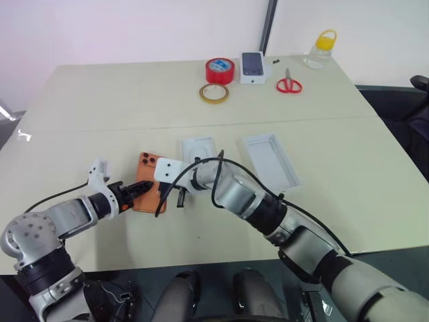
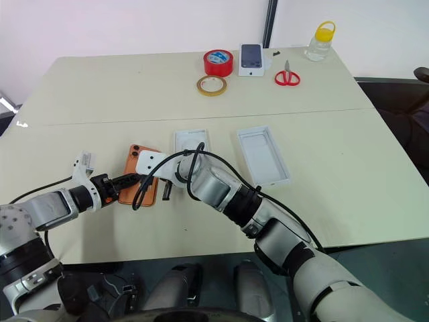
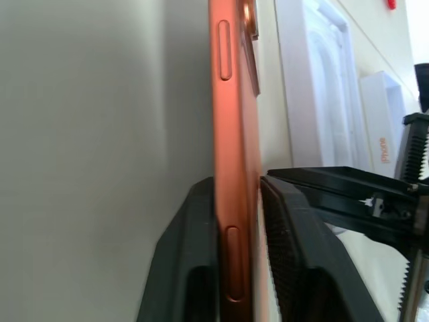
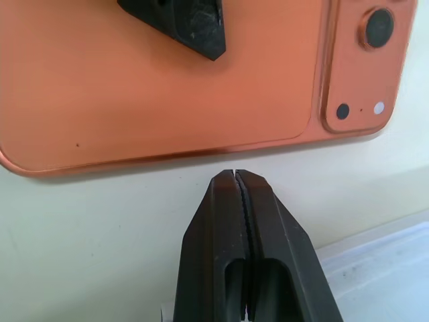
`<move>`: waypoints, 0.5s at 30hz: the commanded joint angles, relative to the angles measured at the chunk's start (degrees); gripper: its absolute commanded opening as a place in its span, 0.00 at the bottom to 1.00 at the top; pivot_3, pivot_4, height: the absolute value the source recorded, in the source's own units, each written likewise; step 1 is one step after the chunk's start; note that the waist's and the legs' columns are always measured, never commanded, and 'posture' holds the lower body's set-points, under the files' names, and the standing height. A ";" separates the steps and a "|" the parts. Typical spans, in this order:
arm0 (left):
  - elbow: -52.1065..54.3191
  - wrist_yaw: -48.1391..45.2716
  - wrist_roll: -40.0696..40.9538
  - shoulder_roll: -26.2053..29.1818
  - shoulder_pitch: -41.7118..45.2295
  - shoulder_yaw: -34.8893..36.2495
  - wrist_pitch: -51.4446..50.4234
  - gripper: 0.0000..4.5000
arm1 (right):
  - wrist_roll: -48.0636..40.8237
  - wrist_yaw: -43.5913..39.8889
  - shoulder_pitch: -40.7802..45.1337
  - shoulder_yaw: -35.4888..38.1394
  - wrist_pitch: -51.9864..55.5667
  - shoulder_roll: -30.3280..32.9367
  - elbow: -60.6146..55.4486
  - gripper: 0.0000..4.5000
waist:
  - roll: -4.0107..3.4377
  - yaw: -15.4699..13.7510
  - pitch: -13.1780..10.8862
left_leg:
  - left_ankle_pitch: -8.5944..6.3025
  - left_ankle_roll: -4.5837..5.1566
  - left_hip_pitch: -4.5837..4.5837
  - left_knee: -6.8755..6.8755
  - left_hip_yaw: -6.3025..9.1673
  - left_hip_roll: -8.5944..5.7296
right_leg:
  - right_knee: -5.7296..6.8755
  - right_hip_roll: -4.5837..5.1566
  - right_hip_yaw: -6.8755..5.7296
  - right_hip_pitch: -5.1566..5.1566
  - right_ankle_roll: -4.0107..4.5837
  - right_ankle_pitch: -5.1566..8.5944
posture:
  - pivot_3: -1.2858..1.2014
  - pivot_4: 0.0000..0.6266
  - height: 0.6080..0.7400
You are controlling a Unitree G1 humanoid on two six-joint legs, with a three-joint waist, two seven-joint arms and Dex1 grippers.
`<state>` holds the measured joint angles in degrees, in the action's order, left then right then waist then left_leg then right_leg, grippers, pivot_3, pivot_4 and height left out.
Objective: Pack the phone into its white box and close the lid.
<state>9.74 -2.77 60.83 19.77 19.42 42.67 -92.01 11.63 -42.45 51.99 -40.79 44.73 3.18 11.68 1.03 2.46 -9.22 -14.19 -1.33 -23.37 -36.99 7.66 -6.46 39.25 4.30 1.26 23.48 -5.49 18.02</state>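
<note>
Left gripper (image 1: pixel 149 187) pinches the phone (image 1: pixel 143 176) by its long edge; right gripper (image 4: pixel 239 176), fingers pressed together, sits just beside it. White box (image 1: pixel 271 159) lies off to my right.

- Red roll of tape (image 1: pixel 220 70), far across the beige table (image 1: pixel 100 100) from the hands.
- Tan tape ring (image 1: pixel 214 93), just nearer the hands.
- Small box picturing a dark phone (image 1: pixel 253 68).
- Red-handled scissors (image 1: pixel 289 83).
- Clear yellow-capped bottle (image 1: pixel 320 49), farthest off.
</note>
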 commanded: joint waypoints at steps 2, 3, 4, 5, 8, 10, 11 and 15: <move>0.37 2.88 4.47 -1.28 0.12 3.12 -0.49 0.28 | -0.12 -0.58 0.66 2.18 0.86 0.86 -5.23 0.00 | 0.00 0.02 0.00 | 0.00 0.00 0.00 0.00 0.00 0.00 | 0.00 0.00 0.00 -0.01 0.00 0.00 | 0.52 0.24 1.00; 0.34 3.50 5.14 -1.58 -0.01 3.45 -0.49 0.28 | -0.16 -0.68 0.61 2.36 1.14 1.12 -5.82 0.00 | 0.00 0.04 0.00 | 0.00 0.00 0.00 0.01 0.00 0.01 | 0.00 0.00 0.00 -0.01 0.00 0.00 | 0.52 0.24 1.00; 0.22 4.26 5.89 -1.94 -0.19 3.90 -0.49 0.28 | -0.24 -0.77 0.57 2.62 1.48 1.42 -6.50 0.00 | 0.00 0.04 0.00 | 0.00 0.00 -0.01 0.01 0.00 0.01 | 0.00 0.00 0.00 -0.02 0.00 0.00 | 0.52 0.24 1.00; 0.08 4.89 6.59 -2.31 -0.32 4.33 -0.49 0.28 | -0.33 -0.83 0.53 2.86 1.79 1.68 -7.09 0.00 | 0.00 0.02 0.00 | 0.00 0.00 -0.01 0.01 0.00 0.01 | 0.00 0.00 0.01 -0.02 0.00 0.00 | 0.52 0.24 1.00; -0.46 6.84 8.60 -3.18 -0.58 5.55 -0.49 0.28 | -0.60 -0.90 0.36 3.57 2.64 2.46 -8.76 0.00 | 0.01 -0.02 0.00 | 0.00 0.00 -0.02 0.00 0.00 0.01 | 0.00 0.00 0.00 -0.02 0.00 0.00 | 0.52 0.24 1.00; -0.54 7.84 9.65 -3.16 -0.81 5.66 -0.49 0.10 | -0.98 -1.10 0.03 4.27 3.45 3.17 -10.45 0.00 | 0.03 -0.05 0.01 | 0.00 0.00 -0.02 0.00 0.00 0.01 | 0.00 0.00 0.00 -0.02 0.00 0.00 | 0.52 0.24 1.00; -0.55 8.32 10.24 -3.05 -0.95 5.68 -0.49 0.01 | -1.20 -1.25 -0.18 4.63 3.81 3.58 -11.44 0.00 | 0.03 -0.02 0.01 | 0.00 0.00 -0.02 0.00 0.00 0.00 | 0.00 0.01 0.00 -0.03 0.00 0.00 | 0.52 0.24 1.00; -0.88 10.34 15.00 -1.57 -1.18 7.49 1.15 0.01 | -3.54 -3.13 -1.44 7.46 4.57 6.68 -17.52 0.00 | 0.03 0.04 0.01 | 0.00 0.00 -0.02 0.01 -0.01 0.01 | 0.00 0.00 0.01 -0.04 0.00 0.00 | 0.52 0.24 1.00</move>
<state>8.36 6.48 72.34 16.61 18.27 47.82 -91.96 9.76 -44.58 50.35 -36.07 49.05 9.13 -1.36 1.06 2.51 -9.21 -14.19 -1.33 -23.39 -36.98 7.65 -6.45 39.25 4.30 1.28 23.44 -5.49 18.02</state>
